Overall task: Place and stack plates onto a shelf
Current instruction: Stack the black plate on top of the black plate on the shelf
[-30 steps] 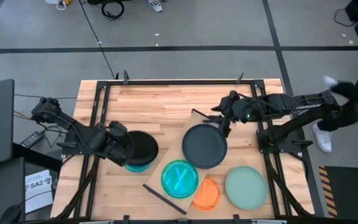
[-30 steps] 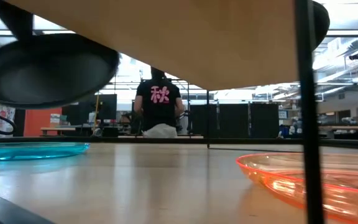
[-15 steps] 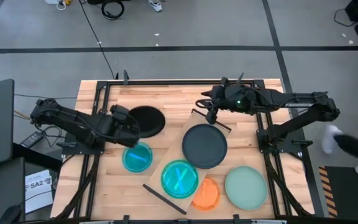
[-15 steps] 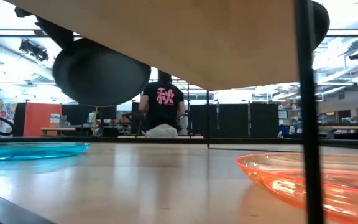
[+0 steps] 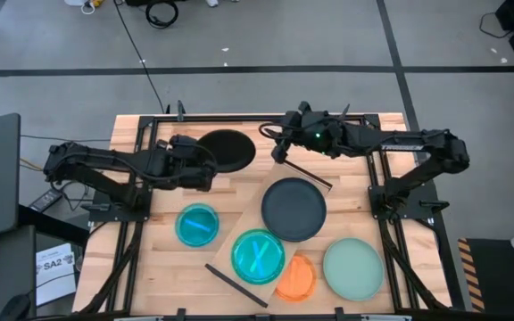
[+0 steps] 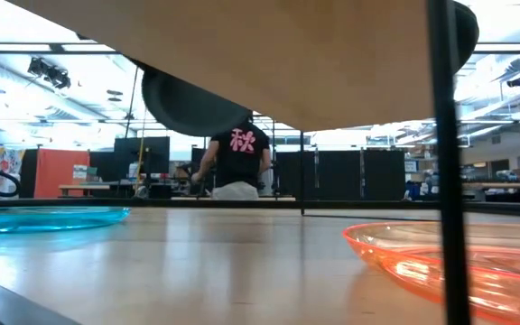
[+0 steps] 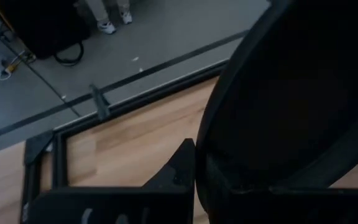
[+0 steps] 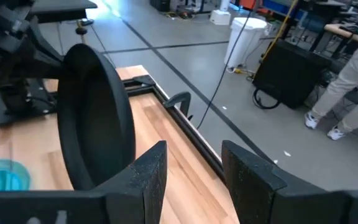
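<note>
Planked pale wood makes up the bench (image 5: 239,192), and raised above it is the light plain-wood shelf board (image 5: 259,217), set at an angle with a thin dark strip along each short end. A large matte black round plate (image 5: 294,209) already rests on the shelf's far half and a translucent teal round plate (image 5: 258,256) on its near half; a translucent orange plate (image 5: 297,278) pokes out beside the teal one, a large pale mint-green plate (image 5: 353,268) lies on the bench to the right, and a smaller translucent blue plate (image 5: 197,225) lies left of the shelf. The second large black plate (image 5: 226,150) has within the last second been swung from above that blue plate up toward the bench's far edge; the left claw (image 5: 194,165) is pinched tight on its rim and carries it in the air, well short of the shelf. Over the same second the right claw (image 5: 279,150) has moved left from the shelf's far corner to just beside the carried plate, its fingers (image 8: 148,174) about half apart and holding nothing. That looks like a handover forming, so the right arm can set this plate on the stacked black one.
</note>
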Available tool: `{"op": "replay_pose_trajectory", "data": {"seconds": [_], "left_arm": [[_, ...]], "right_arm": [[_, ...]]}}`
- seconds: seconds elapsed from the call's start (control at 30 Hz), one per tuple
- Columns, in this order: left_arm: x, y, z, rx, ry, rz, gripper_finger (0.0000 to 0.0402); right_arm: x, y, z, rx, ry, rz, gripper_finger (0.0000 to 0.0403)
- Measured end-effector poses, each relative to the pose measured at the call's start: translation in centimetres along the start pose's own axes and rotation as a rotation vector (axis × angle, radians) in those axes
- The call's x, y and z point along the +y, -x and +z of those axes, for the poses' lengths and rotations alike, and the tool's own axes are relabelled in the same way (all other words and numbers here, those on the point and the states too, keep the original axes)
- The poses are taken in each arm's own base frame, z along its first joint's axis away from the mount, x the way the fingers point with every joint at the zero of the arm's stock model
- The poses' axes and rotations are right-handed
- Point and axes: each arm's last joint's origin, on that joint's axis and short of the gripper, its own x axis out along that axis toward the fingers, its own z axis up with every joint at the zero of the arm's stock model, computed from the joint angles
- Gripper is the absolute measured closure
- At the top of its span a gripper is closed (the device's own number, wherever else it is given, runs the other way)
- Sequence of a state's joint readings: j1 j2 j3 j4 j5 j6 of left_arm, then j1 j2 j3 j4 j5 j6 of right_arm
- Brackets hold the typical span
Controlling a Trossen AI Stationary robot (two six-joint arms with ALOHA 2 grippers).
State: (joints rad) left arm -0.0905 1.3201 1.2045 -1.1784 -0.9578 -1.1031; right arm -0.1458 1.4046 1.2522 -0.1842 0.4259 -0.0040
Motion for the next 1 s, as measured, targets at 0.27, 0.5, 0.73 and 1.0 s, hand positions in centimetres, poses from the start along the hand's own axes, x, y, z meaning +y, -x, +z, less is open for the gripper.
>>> {"op": "replay_pose_trajectory", "data": {"seconds": [0.27,0.5,0.73,1.0], "left_arm": [[-0.4,-1.4,1.6,-0.042,0.001,-0.013,0.0386],[-0.5,-2.3,2.6,-0.070,0.009,-0.013,0.0386],[-1.2,-2.5,3.5,-0.107,0.019,-0.069,0.0386],[-1.7,-2.3,4.0,-0.130,0.011,-0.124,0.0386]], "right_arm": [[0.1,-2.4,-1.0,0.024,-0.005,0.005,0.0243],[0.3,-2.6,-0.9,0.010,-0.010,0.010,0.0243],[0.3,-2.7,-0.9,0.007,-0.010,0.009,0.0243],[0.2,-2.7,-0.9,0.003,-0.010,0.008,0.0255]]}}
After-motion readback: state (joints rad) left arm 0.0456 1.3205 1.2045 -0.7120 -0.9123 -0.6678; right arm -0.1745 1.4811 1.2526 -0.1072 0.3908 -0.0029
